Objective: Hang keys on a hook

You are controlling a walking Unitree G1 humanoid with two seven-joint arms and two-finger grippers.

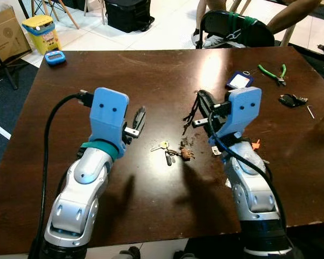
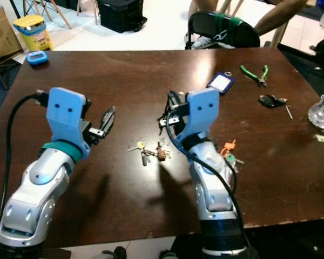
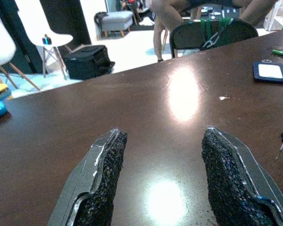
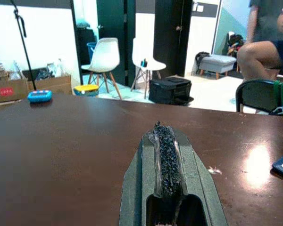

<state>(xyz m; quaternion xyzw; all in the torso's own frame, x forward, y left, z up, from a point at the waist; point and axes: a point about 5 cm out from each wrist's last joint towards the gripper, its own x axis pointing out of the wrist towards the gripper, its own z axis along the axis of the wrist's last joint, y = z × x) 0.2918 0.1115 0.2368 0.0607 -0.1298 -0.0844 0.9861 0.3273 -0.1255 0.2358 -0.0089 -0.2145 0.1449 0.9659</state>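
On the dark table (image 1: 151, 81), the keys (image 1: 170, 151) lie between both raised arms, the left gripper (image 1: 139, 120) at their ten o'clock with fingers spread, the right gripper (image 1: 196, 112) at one o'clock pressed closed, holding a dark strap.

head stereo downward, wrists low (table (image 1: 151, 75) shared)

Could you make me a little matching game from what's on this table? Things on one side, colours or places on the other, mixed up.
Things:
1. keys
2. pliers
3. timer-like gadget
4. badge holder

Descriptions:
A. green handles, far right of the table
B. light blue, at the table's far left corner
C. between the two grippers
D. dark blue frame, white card, just beyond the right gripper

Pairs: 1-C, 2-A, 3-B, 4-D
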